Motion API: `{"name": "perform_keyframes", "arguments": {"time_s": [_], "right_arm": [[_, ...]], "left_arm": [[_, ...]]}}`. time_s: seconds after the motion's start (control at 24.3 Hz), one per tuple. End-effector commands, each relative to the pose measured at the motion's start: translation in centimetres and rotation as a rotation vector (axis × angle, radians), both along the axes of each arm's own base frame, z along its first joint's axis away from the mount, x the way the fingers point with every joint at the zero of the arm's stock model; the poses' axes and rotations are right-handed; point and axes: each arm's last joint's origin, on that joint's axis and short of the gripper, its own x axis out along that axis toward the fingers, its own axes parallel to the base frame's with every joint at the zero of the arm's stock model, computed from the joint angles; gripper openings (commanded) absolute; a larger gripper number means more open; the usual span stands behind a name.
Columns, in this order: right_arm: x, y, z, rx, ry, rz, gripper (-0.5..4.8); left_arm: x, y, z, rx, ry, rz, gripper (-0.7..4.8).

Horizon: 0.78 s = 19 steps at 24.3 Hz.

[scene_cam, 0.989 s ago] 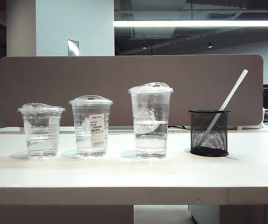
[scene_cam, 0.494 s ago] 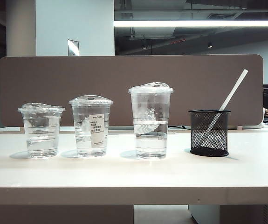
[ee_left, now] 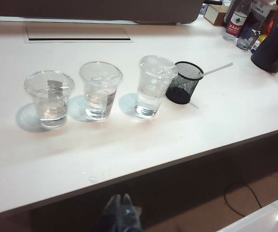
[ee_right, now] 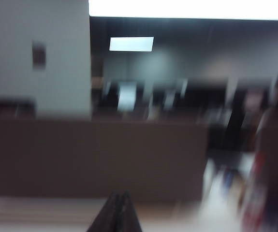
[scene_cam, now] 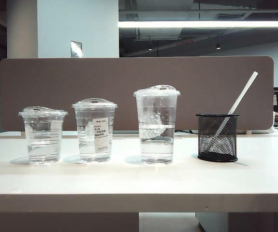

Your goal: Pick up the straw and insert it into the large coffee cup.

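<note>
In mesh holder (scene_cam: 217, 137) straw (scene_cam: 237, 102) leans, untouched; L tool (ee_left: 121, 209) & R tool (ee_right: 119, 211) clenched, empty

Only my fingertips show: the left gripper (ee_left: 121, 212) ends in dark tapered fingers wrapped in glossy clear film; my right gripper (ee_right: 119, 212) is dark, pointed, blurred.
</note>
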Motion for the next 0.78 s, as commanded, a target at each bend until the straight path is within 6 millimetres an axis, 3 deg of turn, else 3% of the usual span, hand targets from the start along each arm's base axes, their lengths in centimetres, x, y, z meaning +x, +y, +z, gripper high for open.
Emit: {"name": "perform_keyframes", "arguments": {"time_s": [0.04, 0.08, 0.12, 0.25, 0.33, 0.41, 0.45, 0.49, 0.58, 0.66, 0.78], "right_arm": [[-4.2, -0.6, 8.5, -0.118, -0.416, -0.130, -0.08], [-4.7, -0.7, 10.1, -0.119, -0.466, -0.142, -0.08], [-5.4, -0.8, 13.3, -0.118, -0.518, -0.155, -0.08], [-4.5, -0.7, 18.7, -0.125, -0.544, -0.167, -0.08], [-1.6, -0.3, 21.5, -0.198, -0.513, -0.208, -0.08], [2.0, 0.3, 23.0, -0.225, -0.459, -0.210, -0.08], [5.2, 0.8, 23.2, -0.237, -0.423, -0.197, -0.07], [6.7, 1.0, 23.1, -0.242, -0.412, -0.191, -0.06], [11.9, 1.8, 22.1, -0.281, -0.356, -0.146, -0.06], [16.4, 2.2, 20.5, -0.297, -0.271, -0.107, -0.06], [24.0, 1.0, 16.1, -0.206, -0.084, 0.066, -0.06]], "left_arm": [[0.0, 0.0, 0.1, 0.002, -0.016, -0.007, -0.04], [0.0, 0.0, 0.2, 0.002, -0.016, -0.007, -0.04], [0.0, 0.0, 0.2, 0.002, -0.016, -0.006, -0.04], [0.0, 0.0, 0.2, 0.002, -0.016, -0.007, -0.04], [0.0, 0.0, 0.2, 0.002, -0.016, -0.005, -0.04], [0.0, 0.0, 0.2, 0.003, -0.017, -0.005, -0.04], [0.0, 0.0, 0.2, 0.003, -0.017, -0.004, -0.04], [0.0, 0.0, 0.2, 0.002, -0.016, -0.005, -0.04], [0.0, 0.0, 0.2, 0.004, -0.018, -0.005, -0.04], [0.0, 0.0, 0.2, 0.006, -0.019, -0.005, -0.04], [0.0, 0.0, 0.1, 0.006, -0.017, -0.005, -0.04]]}}
